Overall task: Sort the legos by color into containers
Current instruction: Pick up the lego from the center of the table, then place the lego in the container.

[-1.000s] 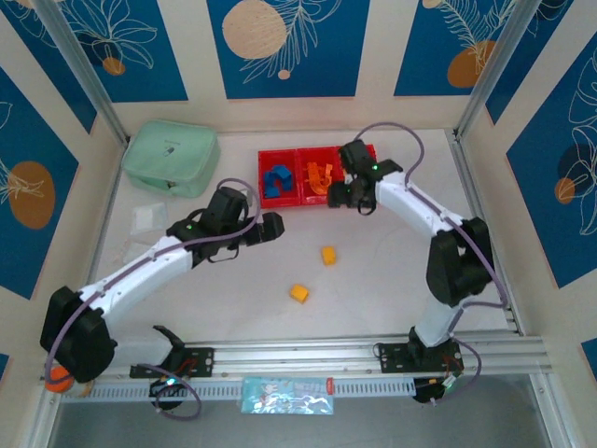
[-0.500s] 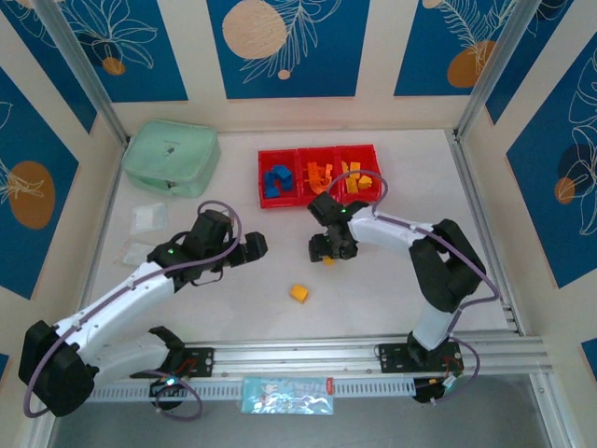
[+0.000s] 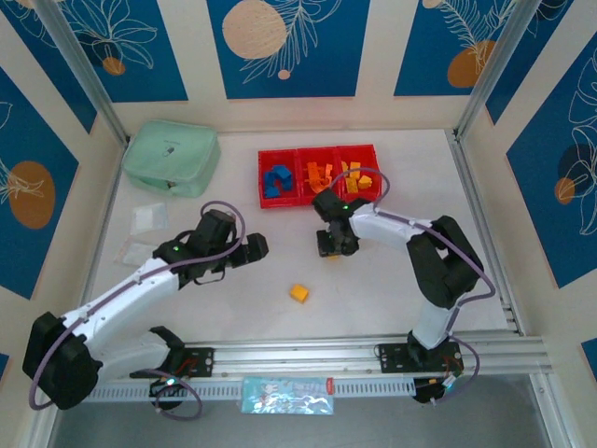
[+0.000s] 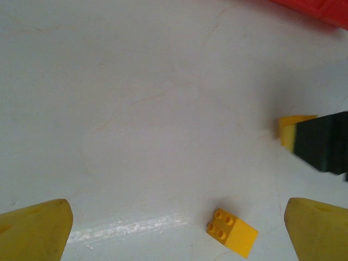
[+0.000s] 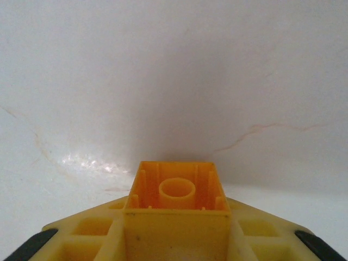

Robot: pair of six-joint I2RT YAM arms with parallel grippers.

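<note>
Red containers, blue, orange and yellow legos, a mint-green pouch, white table, blue leaf-patterned walls.

Red three-bin tray stood level: blue bricks in left bin, orange pieces in middle, yellow bricks in right. Loose yellow brick lay well apart. Second yellow brick, hollow underside showing, was clamped in right gripper

- Three containers: red bins joined in one row, upper middle of the top view.
- One loose yellow lego on the table; the second yellow lego sits at the right edge of the left wrist view.
- Three sorted piles: blue heap, orange heap, yellow heap, perhaps a handful each, too small to count.
- One mint-green pouch, upper left.
- Two arms: left arm, right arm.
</note>
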